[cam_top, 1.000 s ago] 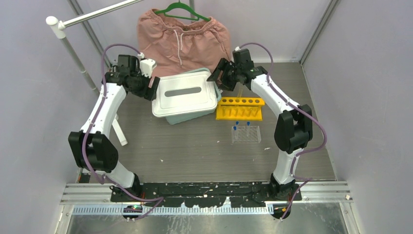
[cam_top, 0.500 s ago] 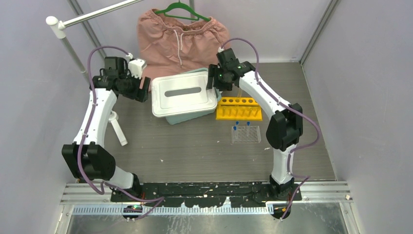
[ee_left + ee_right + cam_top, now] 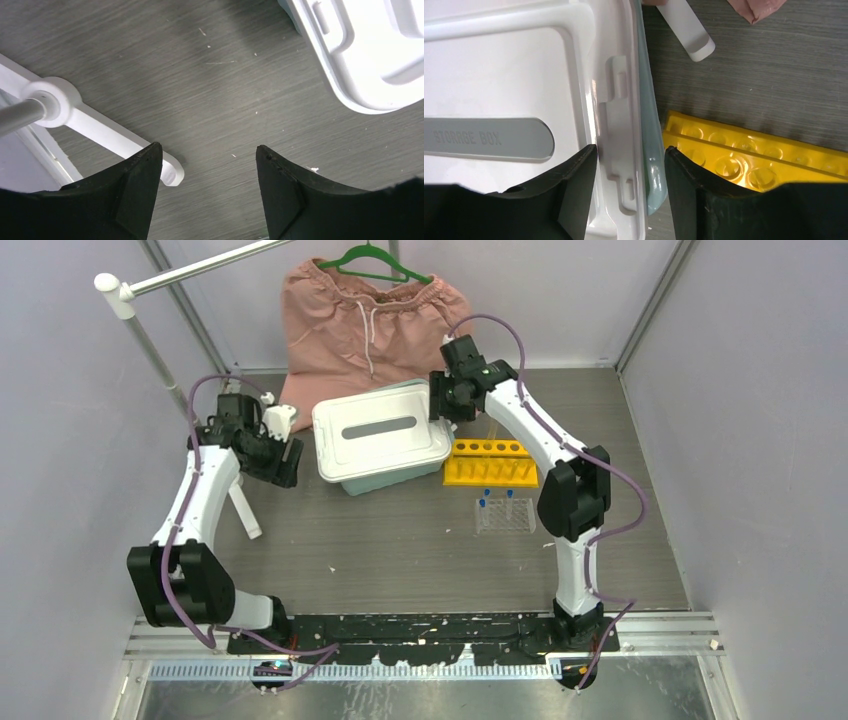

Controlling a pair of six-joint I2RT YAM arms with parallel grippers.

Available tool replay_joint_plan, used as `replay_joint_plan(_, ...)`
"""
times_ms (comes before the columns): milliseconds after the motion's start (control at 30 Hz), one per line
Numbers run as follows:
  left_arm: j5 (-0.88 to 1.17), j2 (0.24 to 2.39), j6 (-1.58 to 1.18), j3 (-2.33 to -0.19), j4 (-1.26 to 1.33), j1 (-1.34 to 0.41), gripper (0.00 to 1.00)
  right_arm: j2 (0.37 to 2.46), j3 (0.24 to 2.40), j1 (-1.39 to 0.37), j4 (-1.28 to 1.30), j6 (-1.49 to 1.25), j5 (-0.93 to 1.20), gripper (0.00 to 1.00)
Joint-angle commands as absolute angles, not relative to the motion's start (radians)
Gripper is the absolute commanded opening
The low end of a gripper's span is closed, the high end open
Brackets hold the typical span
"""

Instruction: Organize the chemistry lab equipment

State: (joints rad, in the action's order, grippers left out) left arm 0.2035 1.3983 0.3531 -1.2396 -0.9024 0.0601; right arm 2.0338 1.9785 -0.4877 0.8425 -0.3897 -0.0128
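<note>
Pale lilac walls [image 3: 60, 440], grey wood-grain tabletop [image 3: 400, 540], white pole stand [image 3: 150, 350] at left, perhaps a garment rail

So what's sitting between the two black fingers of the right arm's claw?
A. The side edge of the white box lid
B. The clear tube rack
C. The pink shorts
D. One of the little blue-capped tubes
A: in the right wrist view the right gripper has the side edge of the white lid between its spread fingers, with the yellow rack just beside it.
</note>
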Motion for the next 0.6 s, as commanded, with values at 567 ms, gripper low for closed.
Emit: replay_joint_plan(567, 0.366, 1.36, 0.284, -1.312, -0.901, -0.088, 0.67, 2.159, 2.188, -0.446, 0.838, -0.349, 0.027, 0.53)
